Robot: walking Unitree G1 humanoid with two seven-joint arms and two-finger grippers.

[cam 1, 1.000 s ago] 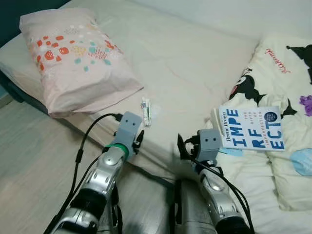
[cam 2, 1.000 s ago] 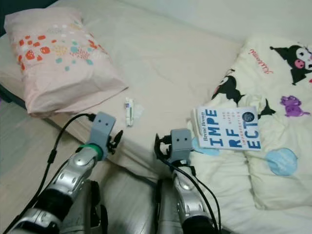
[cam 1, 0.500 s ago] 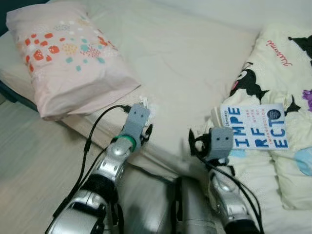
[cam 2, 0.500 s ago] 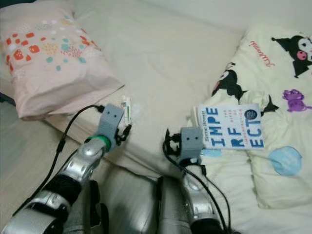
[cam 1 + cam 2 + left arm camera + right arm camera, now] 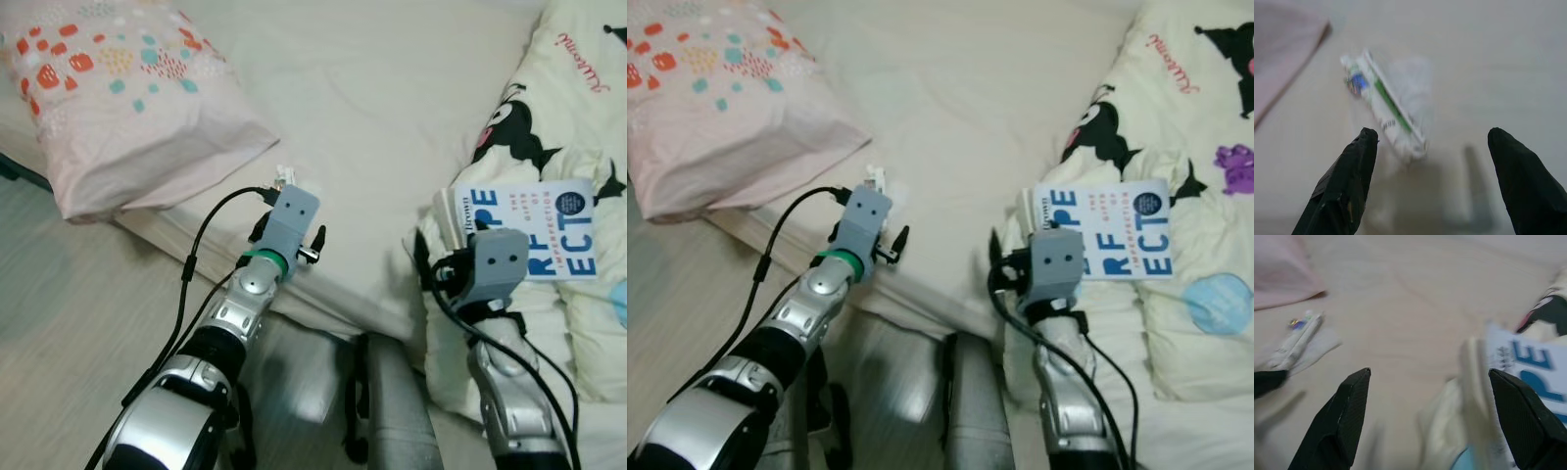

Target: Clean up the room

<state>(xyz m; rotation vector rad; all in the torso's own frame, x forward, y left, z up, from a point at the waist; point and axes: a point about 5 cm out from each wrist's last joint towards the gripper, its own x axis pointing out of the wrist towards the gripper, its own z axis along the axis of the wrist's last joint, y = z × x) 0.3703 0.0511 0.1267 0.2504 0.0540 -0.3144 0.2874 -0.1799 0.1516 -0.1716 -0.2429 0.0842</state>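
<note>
Bed [image 5: 392,108], cream sheet. Small white wrapper [image 5: 1386,105] with green stripe lies flat on the sheet near the bed's near edge, just right of the pink patterned pillow [image 5: 127,108]. Left end effector [image 5: 1432,181] hovers just short of the wrapper, fingers spread wide, nothing between them. Right end effector [image 5: 1432,421] also spread, empty, beside the book [image 5: 534,230] with blue lettering, which rests on the cartoon-print duvet [image 5: 578,98] at right.
</note>
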